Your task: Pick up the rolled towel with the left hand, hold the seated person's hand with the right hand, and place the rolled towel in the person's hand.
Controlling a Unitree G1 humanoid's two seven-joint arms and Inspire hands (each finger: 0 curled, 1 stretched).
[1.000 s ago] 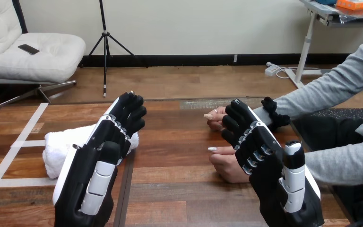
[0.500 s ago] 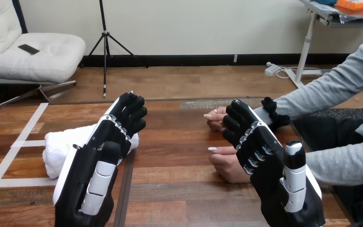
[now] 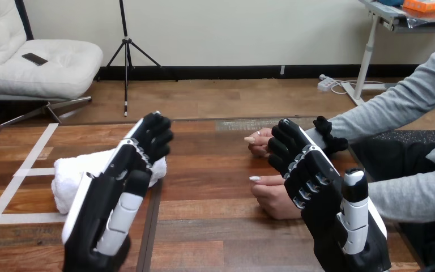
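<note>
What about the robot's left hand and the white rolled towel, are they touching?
Cannot tell. In the head view the left hand overlaps the right end of the rolled towel, hiding any contact or gap.

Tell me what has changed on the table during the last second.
The left hand has tilted slightly to the left, toward the rolled towel; it has taken hold of nothing. The right hand, the towel and both of the person's hands stayed as they were.

No legible text or signs
</note>
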